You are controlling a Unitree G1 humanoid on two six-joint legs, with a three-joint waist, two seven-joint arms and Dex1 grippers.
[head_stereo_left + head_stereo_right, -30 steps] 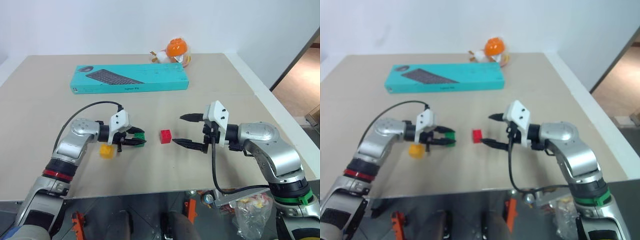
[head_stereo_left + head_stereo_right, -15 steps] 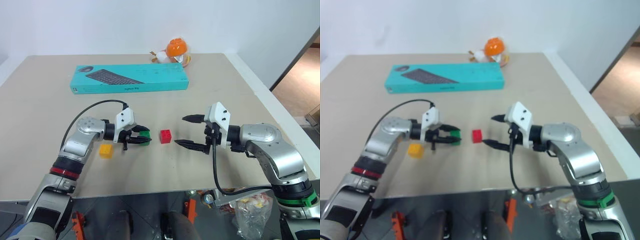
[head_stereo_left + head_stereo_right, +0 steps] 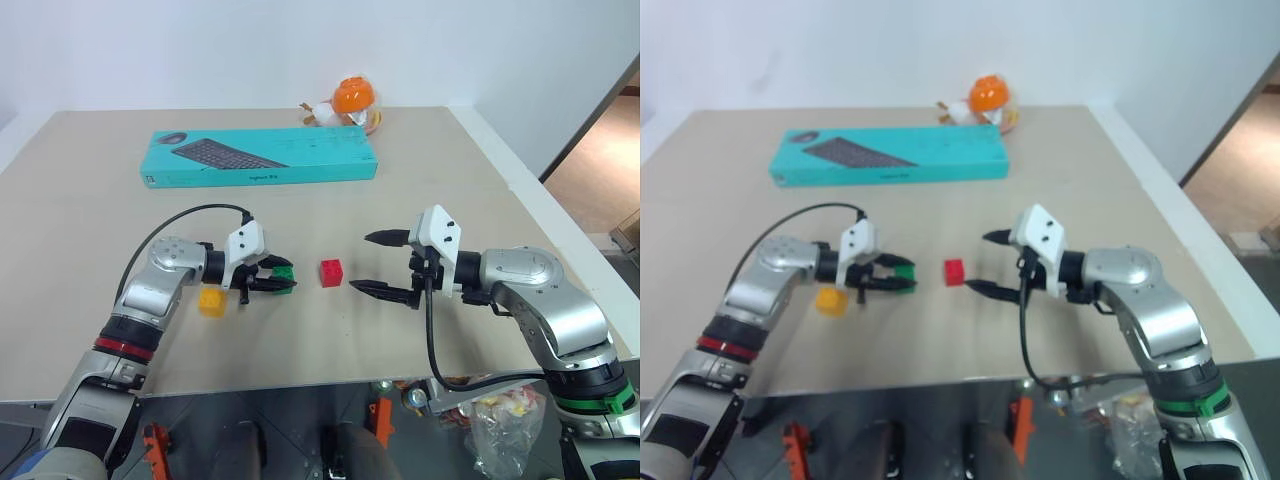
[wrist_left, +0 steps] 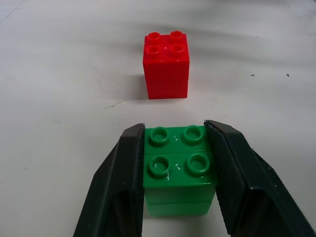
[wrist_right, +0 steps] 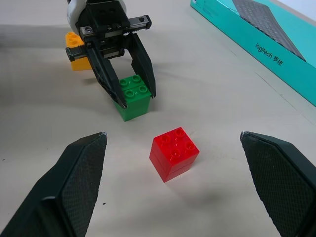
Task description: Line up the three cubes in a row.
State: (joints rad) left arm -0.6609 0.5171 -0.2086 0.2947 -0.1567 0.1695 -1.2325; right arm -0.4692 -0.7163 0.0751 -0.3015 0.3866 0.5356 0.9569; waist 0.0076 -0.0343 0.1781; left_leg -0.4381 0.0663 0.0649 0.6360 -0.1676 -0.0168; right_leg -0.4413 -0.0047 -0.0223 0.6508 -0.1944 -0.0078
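Three cubes sit on the table (image 3: 90,200): the green cube (image 4: 178,168) is clamped between the left gripper (image 3: 276,281) fingers, the red cube (image 3: 331,273) just beside it, the yellow-orange cube (image 3: 212,302) behind that wrist. Right gripper (image 3: 383,263) hangs wide open, empty. The teal keyboard box (image 3: 262,155) lies closed, contents hidden.

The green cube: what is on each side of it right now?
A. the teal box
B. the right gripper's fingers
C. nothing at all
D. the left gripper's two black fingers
D: the left gripper has one black finger against each side of the green cube, which stands on the table.
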